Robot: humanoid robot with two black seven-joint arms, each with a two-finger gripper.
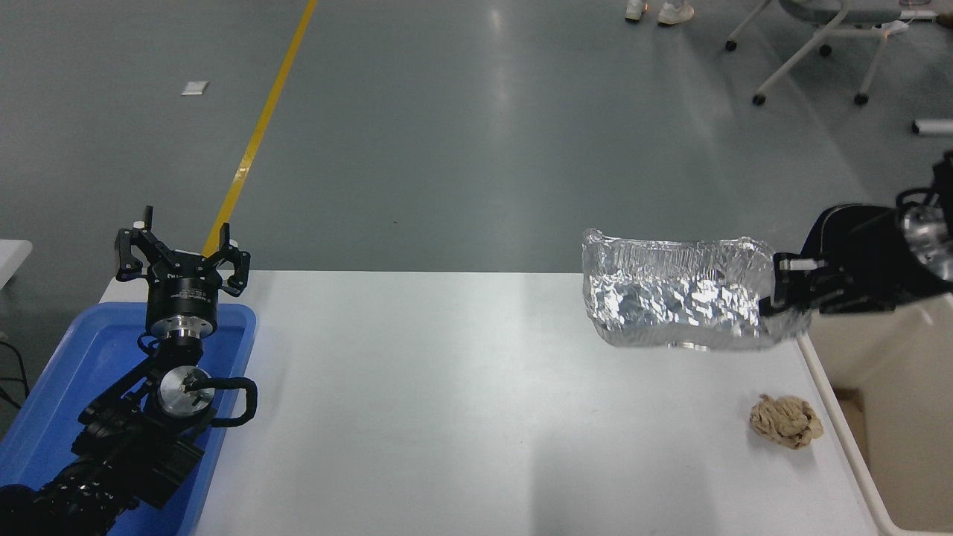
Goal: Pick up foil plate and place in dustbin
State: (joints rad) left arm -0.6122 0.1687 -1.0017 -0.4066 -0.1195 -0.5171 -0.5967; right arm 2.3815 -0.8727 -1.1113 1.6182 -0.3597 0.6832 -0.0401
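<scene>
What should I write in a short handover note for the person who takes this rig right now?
Right gripper: shut on the right end of the shiny crinkled foil plate, held in the air over the white table's far right part.
Left gripper: open, parked above the blue plastic tray.
Cream rectangular dustbin: at the table's right edge.
Done: plate picked up.
Left: carry it right over the dustbin and release.
</scene>
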